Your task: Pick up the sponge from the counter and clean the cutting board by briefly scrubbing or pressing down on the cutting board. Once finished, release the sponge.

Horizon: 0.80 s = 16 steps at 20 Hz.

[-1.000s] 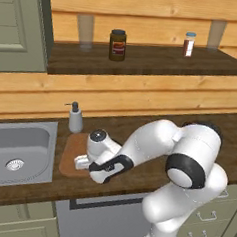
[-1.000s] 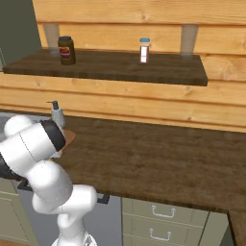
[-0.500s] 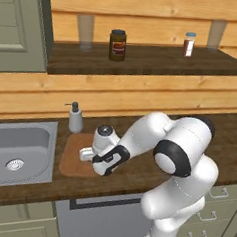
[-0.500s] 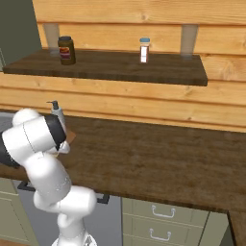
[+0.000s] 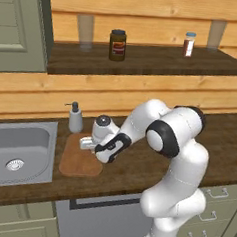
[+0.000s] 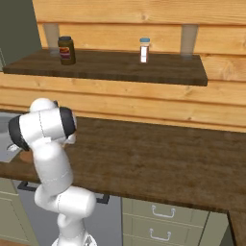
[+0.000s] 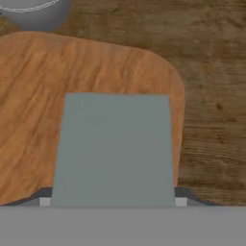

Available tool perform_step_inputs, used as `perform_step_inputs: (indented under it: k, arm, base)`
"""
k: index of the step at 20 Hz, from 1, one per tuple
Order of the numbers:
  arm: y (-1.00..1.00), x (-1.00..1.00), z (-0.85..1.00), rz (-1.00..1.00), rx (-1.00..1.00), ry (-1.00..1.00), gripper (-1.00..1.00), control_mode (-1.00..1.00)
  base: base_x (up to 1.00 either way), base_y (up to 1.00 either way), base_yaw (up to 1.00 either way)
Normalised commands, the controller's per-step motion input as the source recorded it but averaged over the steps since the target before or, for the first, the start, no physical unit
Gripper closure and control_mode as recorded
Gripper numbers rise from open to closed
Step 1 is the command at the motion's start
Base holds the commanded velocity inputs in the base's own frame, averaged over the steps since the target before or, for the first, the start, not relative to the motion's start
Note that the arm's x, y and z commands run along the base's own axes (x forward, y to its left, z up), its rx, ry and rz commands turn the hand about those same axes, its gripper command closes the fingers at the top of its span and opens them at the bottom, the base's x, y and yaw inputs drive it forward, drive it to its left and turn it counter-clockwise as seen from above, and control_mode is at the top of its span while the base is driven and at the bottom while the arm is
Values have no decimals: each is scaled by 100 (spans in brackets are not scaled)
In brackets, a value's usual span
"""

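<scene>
The sponge (image 7: pixel 113 149) sits between the fingertips in the hand view, its grey-blue top facing the camera, a dark finger tip (image 7: pixel 186 194) showing at either lower corner of it; the gripper (image 7: pixel 113 202) is clamped on the sponge. Under it lies the board (image 7: pixel 33 105), reddish-brown with a rounded corner at 1 o'clock of the sponge, and beyond that corner the dark planks of the counter (image 7: pixel 211 72). Whether the sponge touches the board or hangs just above it cannot be told. At 11 o'clock in that view stands the grey base of a soap bottle (image 7: pixel 36 12), just off the board's edge. In the left base view the hand is over the board (image 5: pixel 77 160), toward its far right part, with the soap bottle (image 5: pixel 76 118) at 11 o'clock of the hand and the steel sink (image 5: pixel 18 153) at 9 o'clock, just beside the board. Up at 12 o'clock a wooden shelf (image 5: pixel 144 59) carries a dark jar (image 5: pixel 117 44) and, well apart at its right, a small white bottle (image 5: pixel 189 43).
</scene>
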Motion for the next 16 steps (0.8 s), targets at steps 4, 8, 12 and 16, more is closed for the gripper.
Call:
perform_step_inputs:
  k: [4, 8, 12, 16]
  arm:
    - [2, -43, 57, 3, -1, -22, 100, -100]
    - [8, -4, 57, 2, -1, -4, 100, -100]
    - [17, 26, 13, 0, 0, 19, 100, -100]
    - [36, 13, -5, 7, 4, 18, 100, -100]
  base:
    - [0, 0, 0]
    - [0, 0, 0]
    - [0, 0, 0]
    - [0, 0, 0]
